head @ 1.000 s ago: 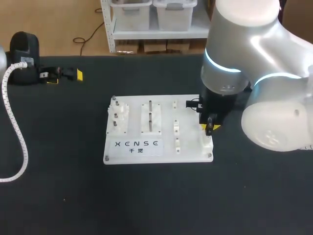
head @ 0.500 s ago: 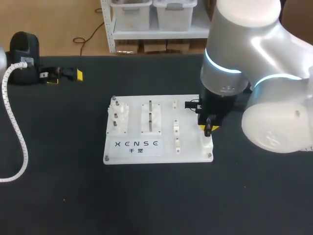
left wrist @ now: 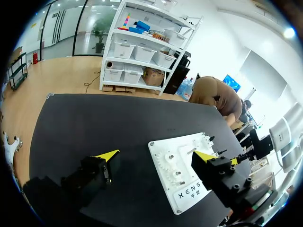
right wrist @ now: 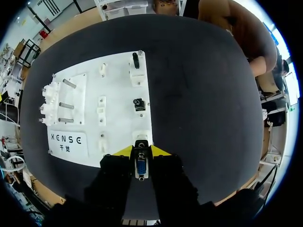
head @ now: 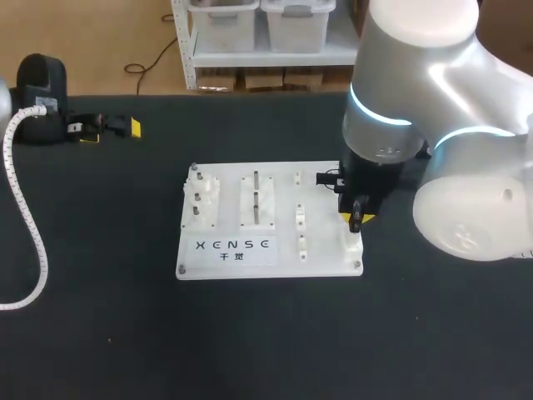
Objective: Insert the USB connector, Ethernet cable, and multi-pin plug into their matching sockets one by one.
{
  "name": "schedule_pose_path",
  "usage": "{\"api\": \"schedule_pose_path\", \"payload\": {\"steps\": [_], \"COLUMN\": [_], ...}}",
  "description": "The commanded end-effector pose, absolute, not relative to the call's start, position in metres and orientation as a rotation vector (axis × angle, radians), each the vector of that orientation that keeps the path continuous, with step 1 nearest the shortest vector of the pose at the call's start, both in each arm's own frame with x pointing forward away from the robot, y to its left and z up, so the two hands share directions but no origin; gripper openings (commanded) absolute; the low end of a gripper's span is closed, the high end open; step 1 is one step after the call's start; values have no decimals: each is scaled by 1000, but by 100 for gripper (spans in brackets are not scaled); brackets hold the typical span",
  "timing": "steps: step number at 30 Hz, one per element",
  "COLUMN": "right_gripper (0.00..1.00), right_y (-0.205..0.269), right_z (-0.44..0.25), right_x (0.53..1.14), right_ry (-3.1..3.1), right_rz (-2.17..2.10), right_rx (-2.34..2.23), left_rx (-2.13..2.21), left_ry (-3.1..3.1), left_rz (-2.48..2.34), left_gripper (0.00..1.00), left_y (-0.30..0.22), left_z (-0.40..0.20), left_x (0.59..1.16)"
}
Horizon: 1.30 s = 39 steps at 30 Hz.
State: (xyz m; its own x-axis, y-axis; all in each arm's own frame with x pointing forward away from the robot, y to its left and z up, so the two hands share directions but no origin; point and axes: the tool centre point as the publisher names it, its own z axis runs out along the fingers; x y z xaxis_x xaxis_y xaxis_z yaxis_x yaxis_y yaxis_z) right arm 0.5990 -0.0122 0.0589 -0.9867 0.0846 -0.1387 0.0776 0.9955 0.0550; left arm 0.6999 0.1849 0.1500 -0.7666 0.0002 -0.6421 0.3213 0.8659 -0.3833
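Two arms stand at the dark worktop [head: 100, 333], where one white socket board [head: 321, 246] lies near the middle. The right arm comes in from the right and hangs over the board's right edge. Its right end effector [right wrist: 141, 151] is closed narrowly on the multi-pin plug [right wrist: 140, 169]; both yellow-tipped fingers [right wrist: 124, 151] press the plug's sides, and its metal-rimmed body sits upright between them. Just ahead of the plug, at the board's near right corner, is a white socket block [right wrist: 140, 136]. The plug's dark leading end reaches that block, though I cannot tell whether it is seated. From the head view the same yellow tips sit directly above the block, close to the board's corner screw. Further ahead along that edge stand a small black socket [right wrist: 138, 104] and a white holder with a dark upright part [right wrist: 136, 62]. Metal pegs [right wrist: 66, 94] rise from a raised plate on the board's far side, beside the printed label. The left end effector [left wrist: 156, 155] rests well apart from the board, near the worktop's far left corner. Its fingers are spread wide with nothing between them, and the board appears ahead of it, toward its right finger. A white ribbed hose [head: 25, 208] curves across the worktop on that side.
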Motion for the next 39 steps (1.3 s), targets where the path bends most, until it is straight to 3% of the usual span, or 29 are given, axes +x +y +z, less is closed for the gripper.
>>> {"api": "schedule_pose_path", "payload": {"steps": [1, 39], "right_gripper": [0, 0], "right_y": [-13, -13], "right_z": [56, 48], "right_x": [600, 589], "right_ry": [2994, 2922], "right_rz": [74, 20], "right_rx": [125, 80], "left_rx": [232, 232], "left_ry": [2374, 2374], "left_rz": [-636, -636], "left_gripper": [100, 100], "left_y": [185, 185], "left_z": [150, 150], "left_x": [700, 700]}}
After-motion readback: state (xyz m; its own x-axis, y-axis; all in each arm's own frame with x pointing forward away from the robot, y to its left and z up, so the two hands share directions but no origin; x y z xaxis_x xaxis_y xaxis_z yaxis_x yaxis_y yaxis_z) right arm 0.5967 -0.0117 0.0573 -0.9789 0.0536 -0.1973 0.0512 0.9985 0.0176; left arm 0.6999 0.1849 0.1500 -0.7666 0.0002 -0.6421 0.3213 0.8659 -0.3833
